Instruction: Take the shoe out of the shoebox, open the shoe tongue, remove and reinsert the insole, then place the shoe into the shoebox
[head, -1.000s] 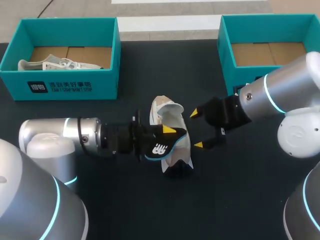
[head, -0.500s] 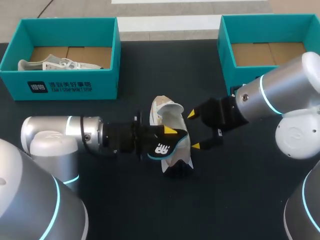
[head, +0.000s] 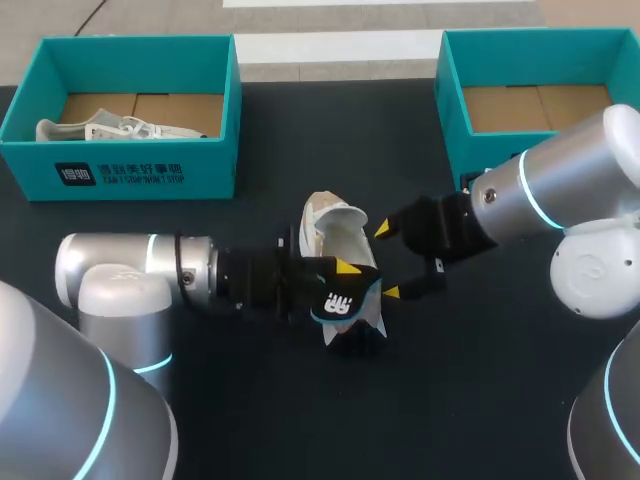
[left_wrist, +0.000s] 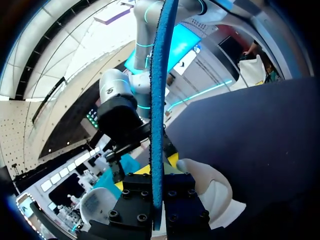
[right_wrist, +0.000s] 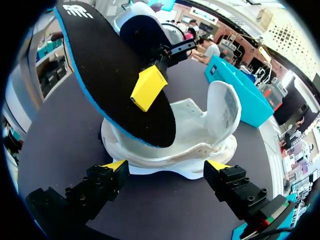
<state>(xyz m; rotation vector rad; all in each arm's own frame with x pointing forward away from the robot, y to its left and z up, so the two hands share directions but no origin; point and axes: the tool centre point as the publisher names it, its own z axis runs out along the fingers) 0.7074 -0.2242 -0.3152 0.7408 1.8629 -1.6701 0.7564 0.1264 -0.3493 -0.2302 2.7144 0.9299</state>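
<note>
Since a second ago, your left arm (head: 130, 275) is sliding the insole (head: 338, 302) rightward over the shoe (head: 335, 225), mid-tabletop (head: 250, 420). Its jaws are clamping that thin, probably floppy sheet. Right jaws are standing apart beside the shoe, so try pinching the firmer heel.

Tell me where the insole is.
Head view, table's middle: the insole is clamped in the left gripper, over the white shoe, beside the open right gripper.

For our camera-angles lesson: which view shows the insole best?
The right wrist view: the insole shows its broad black face and blue rim. The head view catches a small part; the left wrist view only its blue edge.
</note>
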